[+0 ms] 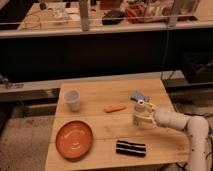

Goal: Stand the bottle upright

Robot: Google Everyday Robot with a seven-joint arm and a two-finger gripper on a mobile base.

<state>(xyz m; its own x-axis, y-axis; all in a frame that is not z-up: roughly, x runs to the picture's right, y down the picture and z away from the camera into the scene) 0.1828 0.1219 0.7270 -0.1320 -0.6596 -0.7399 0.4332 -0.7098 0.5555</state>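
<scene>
Our hand (142, 119) clasps the bottle (141, 106), which stands upright near the right edge of the wooden surface (105, 127). A carrot (115, 108) lies just left; bare wood opens toward the orange plate (74, 139).

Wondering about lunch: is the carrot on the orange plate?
No, the carrot lies on the bare table, apart from the plate, between the cup and the gripper at the bottle.

Right of the carrot (115, 108), the tool (141, 119) hides the middle of the bottle (141, 104); we cannot identify the blurred bluish thing (138, 95) behind it.
</scene>
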